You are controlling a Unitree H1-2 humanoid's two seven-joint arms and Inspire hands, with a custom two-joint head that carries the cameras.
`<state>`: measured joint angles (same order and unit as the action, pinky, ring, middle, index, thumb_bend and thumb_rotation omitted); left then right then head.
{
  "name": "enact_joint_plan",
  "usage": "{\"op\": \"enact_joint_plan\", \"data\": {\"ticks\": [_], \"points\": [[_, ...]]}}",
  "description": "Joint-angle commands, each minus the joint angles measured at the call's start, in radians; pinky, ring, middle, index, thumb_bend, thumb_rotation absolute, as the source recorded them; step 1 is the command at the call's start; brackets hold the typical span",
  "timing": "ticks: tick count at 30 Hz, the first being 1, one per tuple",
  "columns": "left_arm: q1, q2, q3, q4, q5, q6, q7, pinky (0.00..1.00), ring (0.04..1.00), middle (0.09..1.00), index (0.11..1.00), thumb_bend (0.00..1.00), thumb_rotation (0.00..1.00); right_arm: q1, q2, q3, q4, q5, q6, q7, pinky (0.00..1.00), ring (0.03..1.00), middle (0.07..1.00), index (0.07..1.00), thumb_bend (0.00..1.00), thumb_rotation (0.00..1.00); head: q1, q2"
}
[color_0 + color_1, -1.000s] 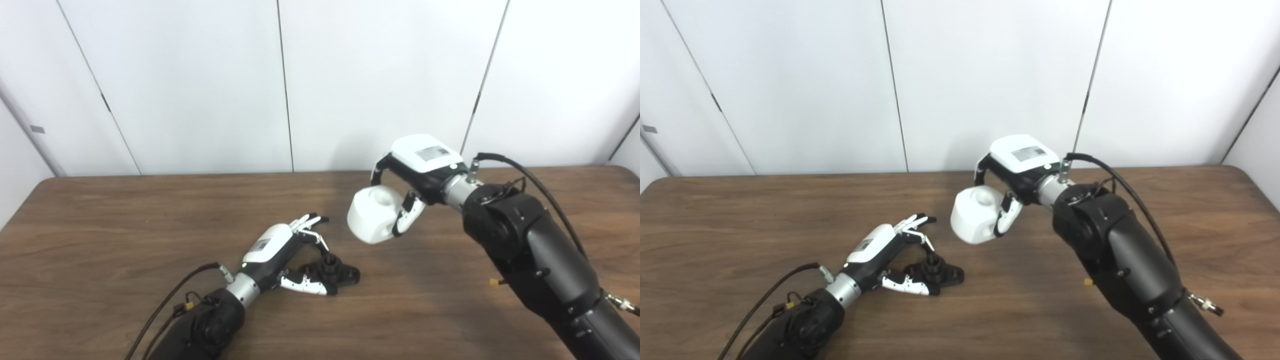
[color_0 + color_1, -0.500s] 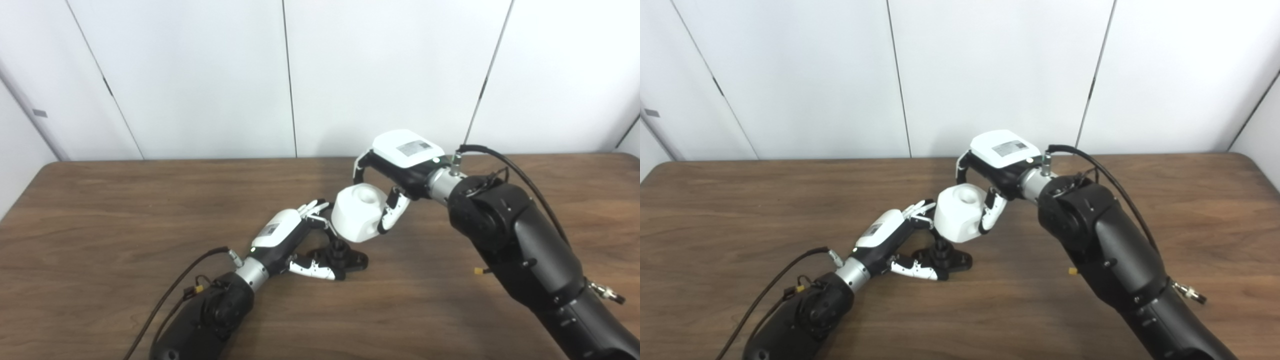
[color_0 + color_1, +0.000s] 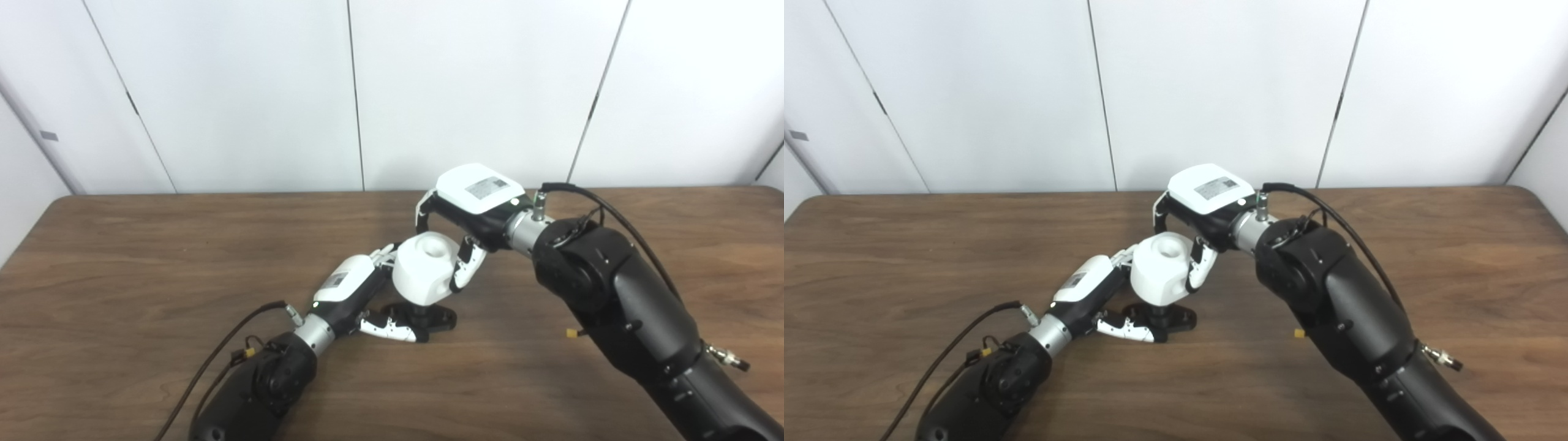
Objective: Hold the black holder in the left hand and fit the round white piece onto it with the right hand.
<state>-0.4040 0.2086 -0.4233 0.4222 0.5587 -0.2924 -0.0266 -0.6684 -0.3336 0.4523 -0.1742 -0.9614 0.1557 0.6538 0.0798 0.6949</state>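
The black holder (image 3: 436,316) lies flat on the brown table (image 3: 122,257), its upright post just under the round white piece (image 3: 424,270). My left hand (image 3: 352,289) grips the holder: its thumb lies along the holder's front edge, and its fingers reach behind, mostly hidden by the white piece. My right hand (image 3: 474,205) is shut on the white piece from above and from the right, holding it right over the post with its top hole facing up. I cannot tell whether piece and post touch. In the right eye view the white piece (image 3: 1159,275) hangs over the holder (image 3: 1176,319).
White wall panels (image 3: 245,92) stand behind the table's far edge. My right forearm (image 3: 612,294) crosses the table's right half, and my left forearm (image 3: 263,386) comes in at the bottom centre-left with a cable beside it.
My right hand has carried the white piece left and down, from beside the holder to directly above its post. The left hand has stayed on the holder. The camera has shifted a little.
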Motion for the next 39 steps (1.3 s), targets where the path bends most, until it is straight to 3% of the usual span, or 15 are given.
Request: {"op": "enact_joint_plan", "data": {"ticks": [1,22,29,39], "points": [[0.080,-0.027,-0.053,0.054,0.034,0.030,-0.034,0.97,1.000,0.943,0.482,0.52,0.06,-0.044,0.003,-0.006,-0.033,-0.013,-0.012,0.000,0.81,0.833,0.773,0.481,0.53,0.14,0.000,0.000],[0.075,-0.025,-0.052,0.052,0.029,0.035,-0.033,0.96,1.000,0.943,0.482,0.52,0.06,-0.023,-0.020,0.018,-0.028,0.021,-0.073,0.053,0.81,0.821,0.779,0.482,0.53,0.14,-0.006,0.014],[0.074,-0.025,-0.055,0.056,0.032,0.039,-0.028,0.95,1.000,0.951,0.483,0.52,0.06,-0.012,-0.017,0.026,-0.039,0.017,-0.070,0.063,0.82,0.824,0.788,0.482,0.53,0.14,-0.011,-0.010],[0.074,-0.031,-0.057,0.051,0.035,0.040,-0.022,0.97,1.000,0.942,0.483,0.52,0.06,-0.003,-0.007,0.048,-0.040,0.014,-0.093,0.071,0.86,0.830,0.785,0.483,0.53,0.14,0.002,-0.003]]}}
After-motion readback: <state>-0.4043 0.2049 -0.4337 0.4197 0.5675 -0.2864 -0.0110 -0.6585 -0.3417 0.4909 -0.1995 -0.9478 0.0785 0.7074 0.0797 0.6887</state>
